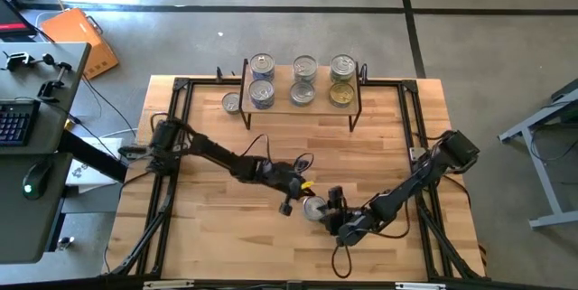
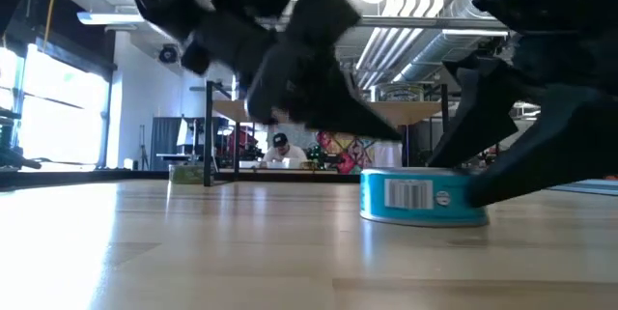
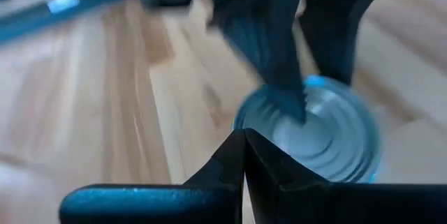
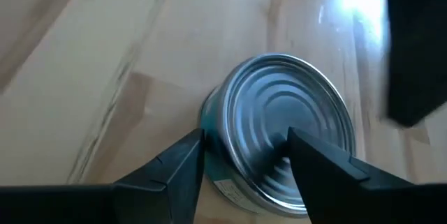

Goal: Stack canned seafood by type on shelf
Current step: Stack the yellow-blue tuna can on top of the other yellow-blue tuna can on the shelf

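A flat round tin (image 1: 313,207) with a silver lid and a blue side label (image 2: 425,197) stands upright on the tabletop near the near edge. My right gripper (image 1: 331,201) is open right over it, coming from the near right. My left gripper (image 1: 288,205) is shut and hovers just left of the tin, its tips (image 3: 244,140) pointing at it without touching. The shelf (image 1: 282,102) stands at the far edge. Several tins sit on it in three columns, the right column partly gold-lidded (image 1: 341,94). My right gripper comes slanting down from the near right. One fingertip (image 4: 311,154) lies on the tin's silver lid near its middle (image 3: 290,109). The other finger (image 4: 185,161) stands at the tin's side wall (image 4: 209,123); whether it touches, I cannot tell. The tin sits flat on the table.
One more silver tin (image 1: 232,102) lies on the table just left of the shelf. Black frame rails (image 1: 176,109) run along the table's left, right and far sides. Bare wood (image 1: 226,227) stretches between the shelf and the grippers. A desk with a keyboard (image 1: 13,123) stands off the left edge.
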Robot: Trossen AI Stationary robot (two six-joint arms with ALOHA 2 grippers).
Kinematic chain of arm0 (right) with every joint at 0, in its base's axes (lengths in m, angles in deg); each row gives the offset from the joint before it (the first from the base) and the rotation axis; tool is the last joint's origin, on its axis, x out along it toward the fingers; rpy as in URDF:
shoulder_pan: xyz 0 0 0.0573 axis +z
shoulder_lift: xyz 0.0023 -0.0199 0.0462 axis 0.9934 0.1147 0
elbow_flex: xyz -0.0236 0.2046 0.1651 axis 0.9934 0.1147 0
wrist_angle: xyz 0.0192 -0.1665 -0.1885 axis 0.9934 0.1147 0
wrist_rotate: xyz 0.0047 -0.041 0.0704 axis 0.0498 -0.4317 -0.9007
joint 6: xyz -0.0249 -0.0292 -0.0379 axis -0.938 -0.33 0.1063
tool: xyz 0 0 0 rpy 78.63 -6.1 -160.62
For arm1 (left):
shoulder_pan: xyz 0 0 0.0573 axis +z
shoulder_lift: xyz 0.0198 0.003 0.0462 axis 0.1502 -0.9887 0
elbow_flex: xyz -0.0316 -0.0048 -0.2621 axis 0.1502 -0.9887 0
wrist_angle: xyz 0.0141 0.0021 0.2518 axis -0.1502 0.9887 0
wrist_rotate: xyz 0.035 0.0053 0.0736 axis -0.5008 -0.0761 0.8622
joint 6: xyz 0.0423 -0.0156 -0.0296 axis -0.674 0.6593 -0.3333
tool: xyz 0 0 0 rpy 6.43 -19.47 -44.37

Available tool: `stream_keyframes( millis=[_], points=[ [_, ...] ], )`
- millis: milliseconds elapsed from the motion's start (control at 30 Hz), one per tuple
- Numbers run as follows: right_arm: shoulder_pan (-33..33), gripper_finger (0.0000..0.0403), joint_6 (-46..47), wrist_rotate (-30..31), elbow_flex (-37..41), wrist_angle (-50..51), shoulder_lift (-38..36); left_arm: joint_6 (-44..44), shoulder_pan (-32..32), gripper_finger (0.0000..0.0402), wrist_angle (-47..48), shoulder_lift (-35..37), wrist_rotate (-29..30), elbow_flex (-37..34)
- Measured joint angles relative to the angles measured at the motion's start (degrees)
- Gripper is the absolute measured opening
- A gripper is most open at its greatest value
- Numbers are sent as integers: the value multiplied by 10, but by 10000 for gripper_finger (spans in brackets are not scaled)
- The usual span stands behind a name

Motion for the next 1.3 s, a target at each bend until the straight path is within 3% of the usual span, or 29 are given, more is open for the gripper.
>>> stream_keyframes(
  millis=[300, 700, 900, 1133, 1300],
  points=[
    [1, 195, -6, 69, 0, -13, 0, 44, 34, 0, -14, -39, -49, 1],
    [-11, 195, -53, 199, -2, -101, -8, 61, 34, 0, 12, -41, -53, 0],
    [-14, 195, -59, 251, -1, -97, -7, 75, 29, 0, 40, -40, -70, -1],
    [-26, 195, -29, 241, 0, -94, -6, 78, 17, 0, 108, -19, -36, -1],
    [-51, 195, 30, 138, 2, -79, -2, 79, 10, 0, 157, -5, 20, -1]
  ],
)
